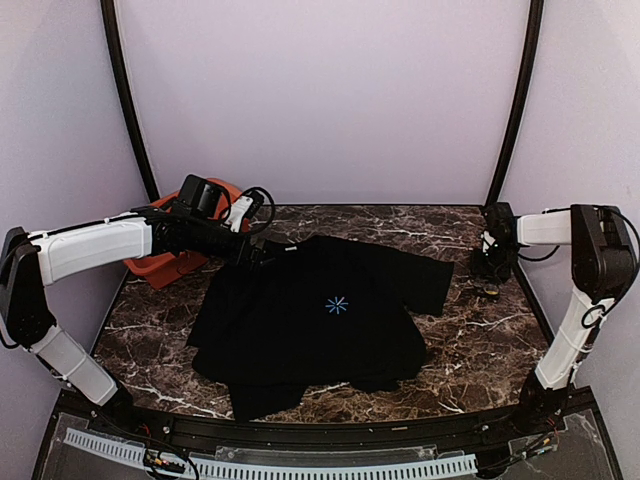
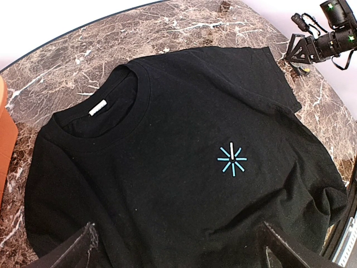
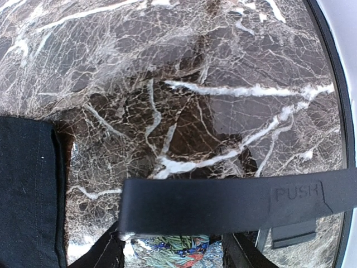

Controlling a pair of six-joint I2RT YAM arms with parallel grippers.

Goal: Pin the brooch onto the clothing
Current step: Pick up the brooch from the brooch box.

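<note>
Yellow-gold and very small, the brooch seems to lie on the marble surface at the far right, just under the right gripper. It is apart from the shirt. In the right wrist view a black bar marked PUSH crosses in front of that gripper's fingers. The brooch, patterned blue, green and red, shows under the bar between them. I cannot tell whether the fingers grip anything.

Left of this, the black T-shirt lies spread flat, front up, in the middle of the surface, collar toward the back. One sleeve edge reaches into the right wrist view. A light-blue starburst print sits on the chest and a white label inside the neck.

The left gripper is at the collar end, above the shirt, its fingers spread wide with nothing between them. An orange bin stands at the far left corner, behind the left arm.
</note>
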